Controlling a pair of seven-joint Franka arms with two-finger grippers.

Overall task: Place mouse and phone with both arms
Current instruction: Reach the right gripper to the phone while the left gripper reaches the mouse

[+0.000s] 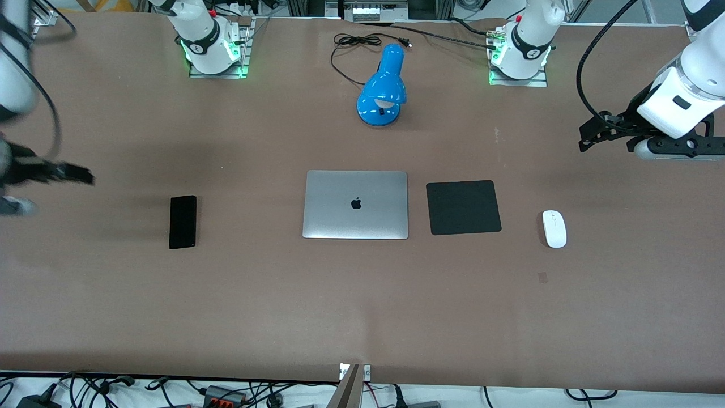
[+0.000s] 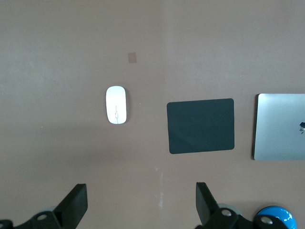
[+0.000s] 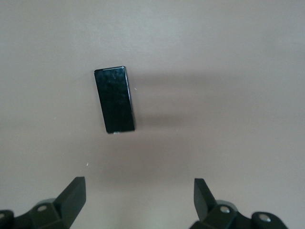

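Observation:
The white mouse (image 1: 554,228) lies on the brown table, beside the black pad toward the left arm's end. It also shows in the left wrist view (image 2: 116,105). The black phone (image 1: 183,221) lies flat toward the right arm's end of the laptop, and shows in the right wrist view (image 3: 114,99). My left gripper (image 1: 589,136) hangs open and empty over bare table, apart from the mouse; its own view shows it open (image 2: 142,200). My right gripper (image 1: 85,174) hangs open and empty over bare table near the phone; its own view shows it open (image 3: 139,198).
A closed silver laptop (image 1: 355,204) lies mid-table, with a square black pad (image 1: 463,207) beside it toward the mouse. A blue desk lamp (image 1: 383,88) with a black cord stands between the two arm bases.

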